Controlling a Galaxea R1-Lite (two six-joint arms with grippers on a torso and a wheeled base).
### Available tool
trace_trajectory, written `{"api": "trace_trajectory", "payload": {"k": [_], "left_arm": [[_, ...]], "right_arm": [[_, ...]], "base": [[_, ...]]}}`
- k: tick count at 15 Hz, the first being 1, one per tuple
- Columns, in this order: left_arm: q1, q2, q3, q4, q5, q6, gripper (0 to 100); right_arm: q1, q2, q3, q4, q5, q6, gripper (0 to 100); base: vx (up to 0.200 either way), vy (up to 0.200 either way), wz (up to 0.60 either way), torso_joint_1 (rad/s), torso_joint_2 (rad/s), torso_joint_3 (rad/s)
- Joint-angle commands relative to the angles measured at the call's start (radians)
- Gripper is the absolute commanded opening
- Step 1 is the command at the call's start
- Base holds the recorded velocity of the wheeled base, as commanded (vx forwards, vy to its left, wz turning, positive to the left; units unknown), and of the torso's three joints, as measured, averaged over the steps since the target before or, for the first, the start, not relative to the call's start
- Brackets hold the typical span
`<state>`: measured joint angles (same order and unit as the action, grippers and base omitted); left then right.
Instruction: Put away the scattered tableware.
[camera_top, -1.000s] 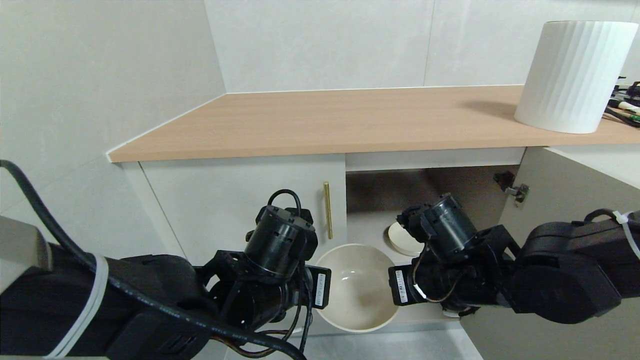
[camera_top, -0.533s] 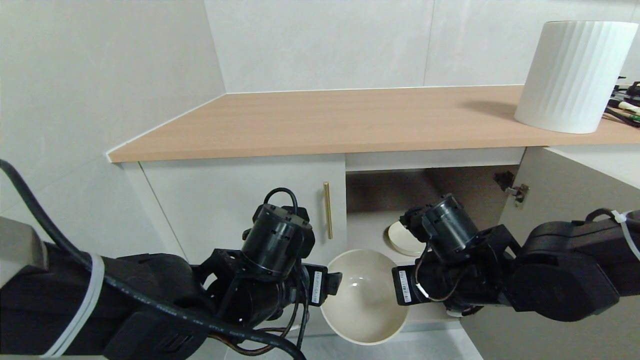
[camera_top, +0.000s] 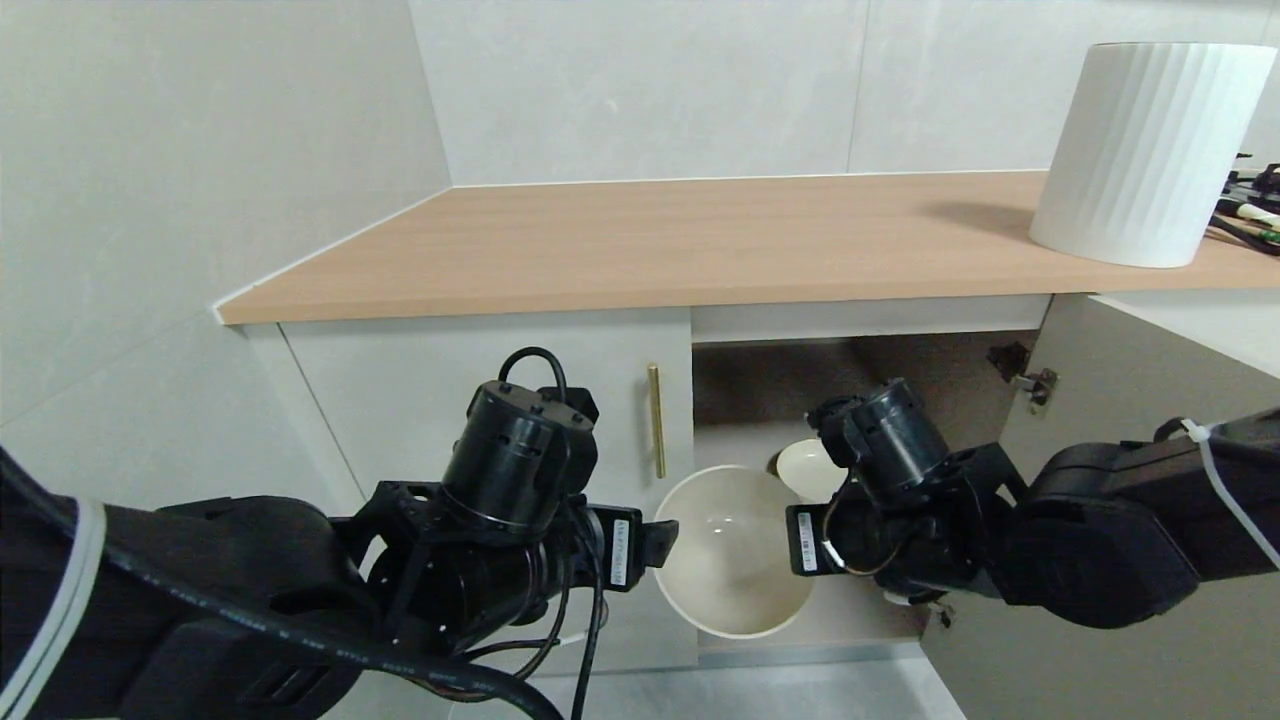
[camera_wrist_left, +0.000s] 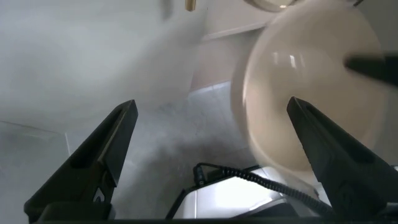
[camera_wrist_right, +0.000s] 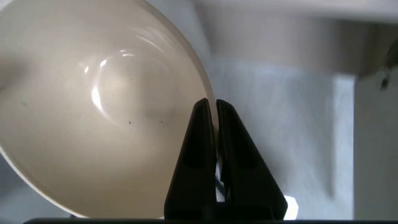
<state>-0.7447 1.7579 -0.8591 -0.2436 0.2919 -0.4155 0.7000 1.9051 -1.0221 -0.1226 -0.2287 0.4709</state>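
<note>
A large cream bowl (camera_top: 730, 555) hangs tilted in front of the open cabinet, its hollow facing me. My right gripper (camera_top: 800, 540) is shut on the bowl's right rim; in the right wrist view the fingers (camera_wrist_right: 208, 112) pinch the rim of the bowl (camera_wrist_right: 106, 124). My left gripper (camera_wrist_left: 211, 106) is open at the bowl's left side, one finger (camera_top: 660, 540) next to the rim, with the bowl (camera_wrist_left: 311, 81) partly behind that finger. A small cream dish (camera_top: 805, 468) lies on the cabinet floor behind the bowl.
The cabinet's right door (camera_top: 1100, 440) stands open, and the left door with its gold handle (camera_top: 655, 420) is closed. A wooden countertop (camera_top: 650, 240) runs above, with a white ribbed container (camera_top: 1150, 150) at the right. Grey floor (camera_top: 800, 690) lies below.
The right gripper has carried the bowl closer to the cabinet opening. The left arm has risen a little.
</note>
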Motion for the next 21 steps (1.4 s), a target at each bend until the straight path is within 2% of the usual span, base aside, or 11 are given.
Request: {"api": "trace_trajectory", "payload": {"k": [1, 5, 8, 16, 21], "left_arm": [[0.001, -0.018, 0.000, 0.000, 0.000, -0.008, 100], [0.001, -0.020, 0.000, 0.001, 0.001, -0.008, 100], [0.001, -0.018, 0.002, 0.001, 0.001, -0.008, 100], [0.001, -0.017, 0.002, 0.001, 0.001, -0.008, 100], [0.001, -0.018, 0.000, 0.001, 0.003, -0.008, 100]], "right_arm": [[-0.063, 0.063, -0.001, -0.045, -0.003, 0.002, 0], [-0.205, 0.180, -0.001, -0.236, -0.003, 0.003, 0], [-0.272, 0.235, -0.019, -0.312, -0.004, 0.038, 0], [-0.421, 0.417, -0.196, -0.330, -0.044, 0.132, 0], [-0.438, 0.503, -0.292, -0.325, -0.090, 0.166, 0]], "base": [[0.000, 0.000, 0.00, 0.000, 0.00, 0.000], [0.000, 0.000, 0.00, 0.000, 0.00, 0.000], [0.000, 0.000, 0.00, 0.000, 0.00, 0.000], [0.000, 0.000, 0.00, 0.000, 0.00, 0.000], [0.000, 0.000, 0.00, 0.000, 0.00, 0.000]]}}
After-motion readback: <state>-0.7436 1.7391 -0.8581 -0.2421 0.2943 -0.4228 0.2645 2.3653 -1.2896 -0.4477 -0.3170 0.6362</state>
